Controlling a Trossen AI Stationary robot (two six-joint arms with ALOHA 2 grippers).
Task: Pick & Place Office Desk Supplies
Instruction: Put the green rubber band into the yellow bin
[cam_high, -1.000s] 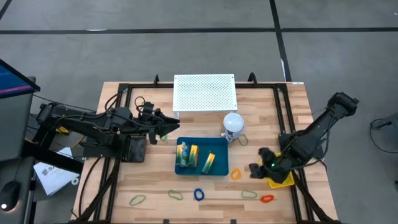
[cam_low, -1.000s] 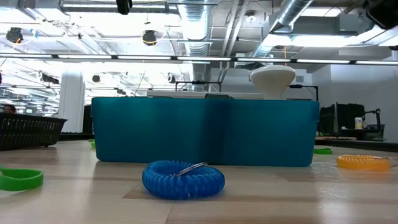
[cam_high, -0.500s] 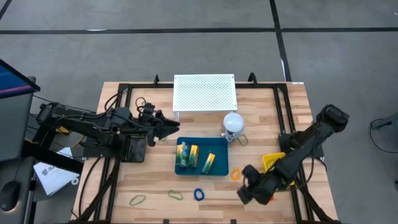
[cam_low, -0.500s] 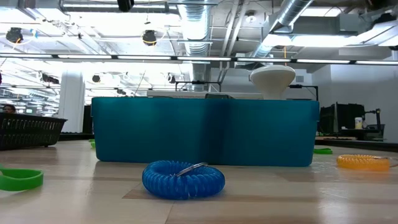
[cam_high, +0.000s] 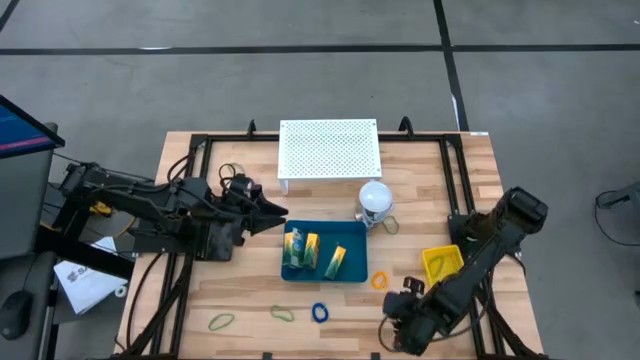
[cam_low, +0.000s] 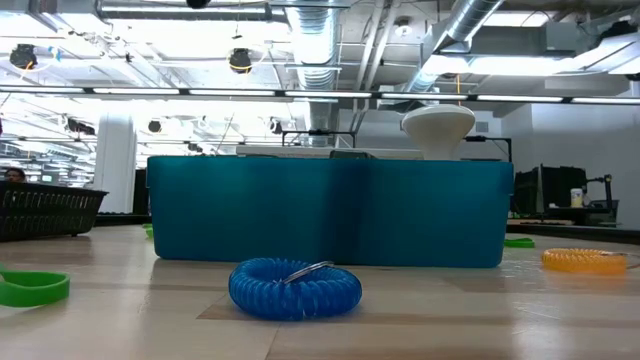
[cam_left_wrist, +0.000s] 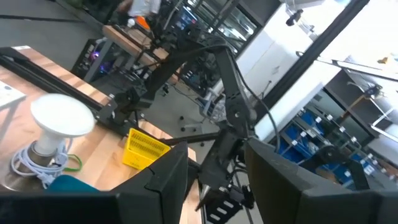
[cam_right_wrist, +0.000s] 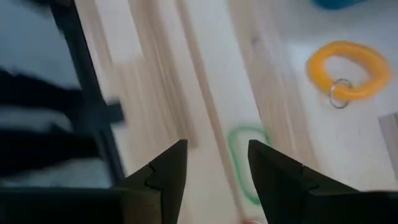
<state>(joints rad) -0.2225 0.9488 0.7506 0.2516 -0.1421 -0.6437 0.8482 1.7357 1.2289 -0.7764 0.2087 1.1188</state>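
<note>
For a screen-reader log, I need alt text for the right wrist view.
The right gripper, fingers open and empty, hangs over the wooden table. A thin green loop lies beyond its fingertips and an orange coiled loop farther off.

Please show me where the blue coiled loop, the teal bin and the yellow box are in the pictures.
blue coiled loop (cam_low: 295, 288): low view, front of the coil.
teal bin (cam_low: 330, 212): low view, its near wall.
yellow box (cam_high: 441, 264): high view, its top face.
</note>
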